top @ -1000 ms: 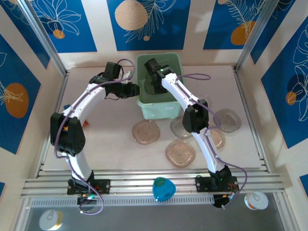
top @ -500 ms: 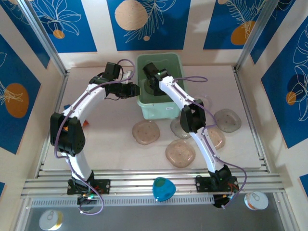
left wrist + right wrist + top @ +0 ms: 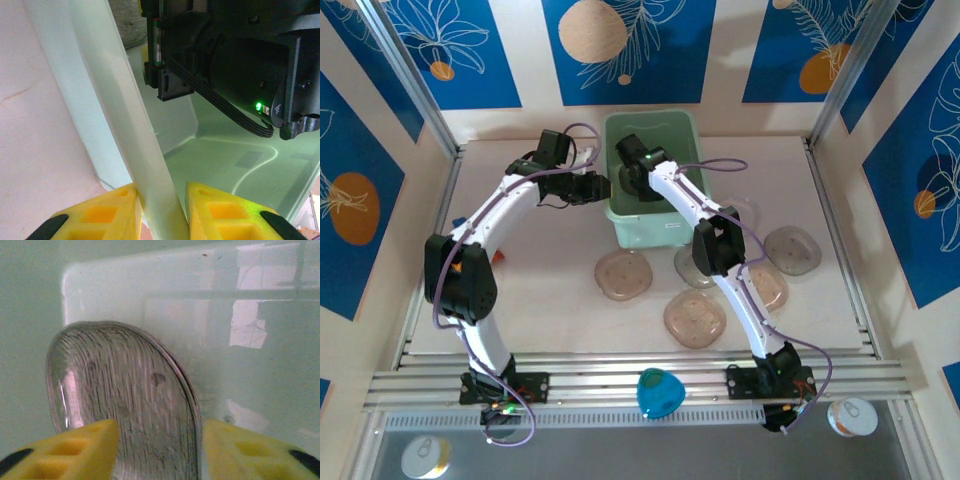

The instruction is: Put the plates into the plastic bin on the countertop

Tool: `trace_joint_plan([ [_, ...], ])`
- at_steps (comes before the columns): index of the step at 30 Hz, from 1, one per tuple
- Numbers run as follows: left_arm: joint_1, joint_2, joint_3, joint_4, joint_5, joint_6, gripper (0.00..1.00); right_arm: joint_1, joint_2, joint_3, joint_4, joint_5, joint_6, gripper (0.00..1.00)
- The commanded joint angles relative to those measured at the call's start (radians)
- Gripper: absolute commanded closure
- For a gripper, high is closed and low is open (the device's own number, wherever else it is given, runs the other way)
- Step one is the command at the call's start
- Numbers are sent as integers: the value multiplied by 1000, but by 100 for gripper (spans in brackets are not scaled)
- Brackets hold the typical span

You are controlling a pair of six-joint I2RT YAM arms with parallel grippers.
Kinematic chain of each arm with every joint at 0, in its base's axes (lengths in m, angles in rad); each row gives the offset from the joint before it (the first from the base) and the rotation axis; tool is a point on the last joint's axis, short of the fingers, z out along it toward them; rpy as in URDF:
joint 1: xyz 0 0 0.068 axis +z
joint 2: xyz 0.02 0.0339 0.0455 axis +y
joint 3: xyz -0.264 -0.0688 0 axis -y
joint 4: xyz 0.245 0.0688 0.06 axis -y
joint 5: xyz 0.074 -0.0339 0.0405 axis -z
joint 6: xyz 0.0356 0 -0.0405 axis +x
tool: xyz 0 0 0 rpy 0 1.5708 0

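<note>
Top external: perhaps 5 plates (image 3: pixel 623 273) outside 1 bin (image 3: pixel 665 233); left pincer (image 3: pixel 161 204) clamps it; right pincer (image 3: pixel 161 444): grip unclear.

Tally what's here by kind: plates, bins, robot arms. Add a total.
plates: 6, with 5 flat on the table at and, and 1 standing in the bin; a possible further one on the table is too faint to count
bin: 1
robot arms: 2
total: 9

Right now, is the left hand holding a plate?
No, the left hand has its fingers either side of the wall of the bin, nothing else between them.
</note>
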Motion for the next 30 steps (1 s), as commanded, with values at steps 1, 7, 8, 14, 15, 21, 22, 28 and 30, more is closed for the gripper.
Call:
trace_joint_plan([
  [1,-16,37,-30,-113,-19,45,73,-5,4,23,-4,41,-13,34],
  [7,-16,21,-27,-110,-36,39,73,13,-74,18,84,97,-136,7],
  [8,-17,18,-24,-109,-38,38,73,19,-91,14,89,111,-147,3],
  [14,-14,7,11,-119,-57,45,72,57,-230,-95,144,157,-204,1],
  [15,-14,4,16,-118,-60,46,72,64,-254,-113,160,167,-226,1],
  [21,-14,-7,66,-118,-71,49,68,91,-367,-150,147,224,-308,1],
  [22,-14,-10,75,-117,-72,46,67,92,-393,-172,134,226,-309,1],
  [28,-14,-49,101,-98,-79,20,57,80,-620,-428,107,254,-303,1],
  [30,-13,-69,93,-91,-80,13,53,71,-709,-527,125,258,-339,1],
])
